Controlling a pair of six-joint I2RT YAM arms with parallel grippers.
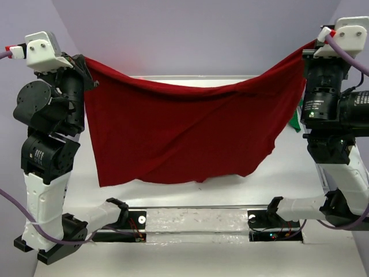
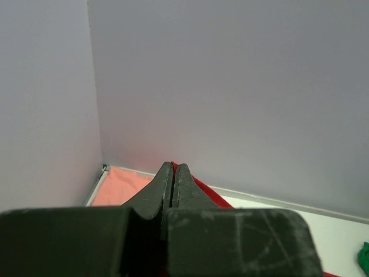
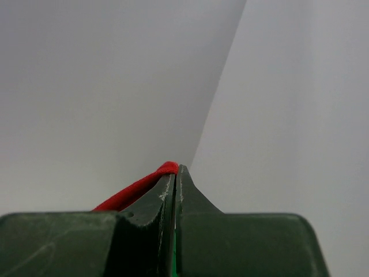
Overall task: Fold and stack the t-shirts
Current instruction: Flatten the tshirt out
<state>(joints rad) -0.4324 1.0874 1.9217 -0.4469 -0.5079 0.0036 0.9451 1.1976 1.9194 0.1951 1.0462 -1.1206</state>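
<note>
The dark red t-shirt (image 1: 184, 130) hangs spread in the air between both arms, and its lower hem dangles above the white table (image 1: 288, 173). My left gripper (image 1: 89, 72) is shut on its upper left corner. My right gripper (image 1: 308, 52) is shut on its upper right corner, slightly higher. In the left wrist view red cloth (image 2: 207, 193) shows past the shut left gripper (image 2: 173, 166). In the right wrist view a red fold (image 3: 135, 193) bulges beside the shut right gripper (image 3: 176, 167). The pale salmon pink t-shirt (image 2: 124, 187) lies in the table's far left corner. A bit of the green t-shirt (image 1: 296, 118) shows at the right.
Grey walls close the table at the back and on both sides. The arm bases and a mounting rail (image 1: 196, 222) stand along the near edge. In the left wrist view the green cloth (image 2: 363, 257) shows at the lower right edge.
</note>
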